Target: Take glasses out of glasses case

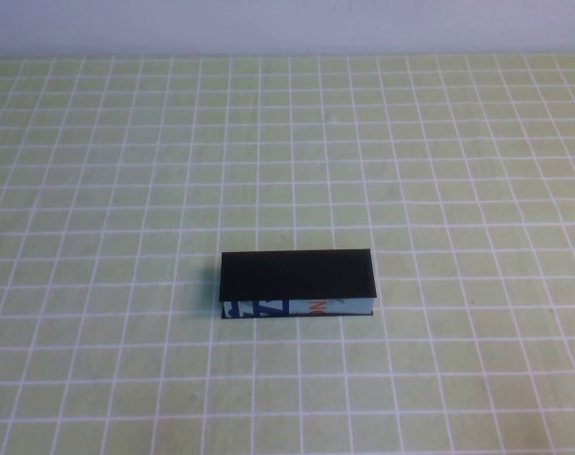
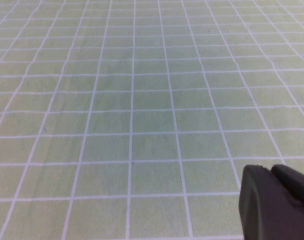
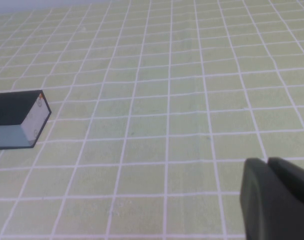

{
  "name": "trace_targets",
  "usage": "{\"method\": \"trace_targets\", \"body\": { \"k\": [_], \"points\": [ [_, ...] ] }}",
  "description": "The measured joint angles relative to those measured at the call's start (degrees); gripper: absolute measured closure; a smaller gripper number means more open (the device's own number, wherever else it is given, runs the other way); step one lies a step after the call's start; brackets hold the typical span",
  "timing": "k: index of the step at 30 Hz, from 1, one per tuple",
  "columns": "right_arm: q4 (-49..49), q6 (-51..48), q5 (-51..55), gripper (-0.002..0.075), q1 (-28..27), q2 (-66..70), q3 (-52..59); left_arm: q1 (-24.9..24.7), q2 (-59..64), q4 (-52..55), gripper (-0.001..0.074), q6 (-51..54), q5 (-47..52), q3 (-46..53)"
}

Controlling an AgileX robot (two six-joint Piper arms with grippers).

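Observation:
The glasses case (image 1: 296, 283) is a long matte black box lying in the middle of the table in the high view, its flap lid shut and its light front side printed in blue and orange facing me. One end of it shows in the right wrist view (image 3: 19, 122). The glasses are hidden. My left gripper (image 2: 270, 170) is shut and empty over bare mat, with the case out of its view. My right gripper (image 3: 268, 161) is shut and empty, well apart from the case end. Neither arm shows in the high view.
A green mat with a white grid (image 1: 439, 171) covers the whole table. A pale wall (image 1: 287, 24) runs along the far edge.

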Motion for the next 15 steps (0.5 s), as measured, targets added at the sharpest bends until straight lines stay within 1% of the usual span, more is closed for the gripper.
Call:
{"method": "trace_targets", "body": {
  "k": [5, 8, 12, 15],
  "points": [
    [0.0, 0.0, 0.0, 0.0743, 0.0, 0.0, 0.0, 0.0, 0.0, -1.88, 0.0739, 0.0, -0.7, 0.0],
    [0.0, 0.0, 0.0, 0.0743, 0.0, 0.0, 0.0, 0.0, 0.0, -9.46, 0.0739, -0.12, -4.08, 0.11],
    [0.0, 0.0, 0.0, 0.0743, 0.0, 0.0, 0.0, 0.0, 0.0, -23.6, 0.0739, -0.35, -11.26, 0.11],
    [0.0, 0.0, 0.0, 0.0743, 0.0, 0.0, 0.0, 0.0, 0.0, -27.83, 0.0739, -0.35, -15.48, 0.11]
  ]
}}
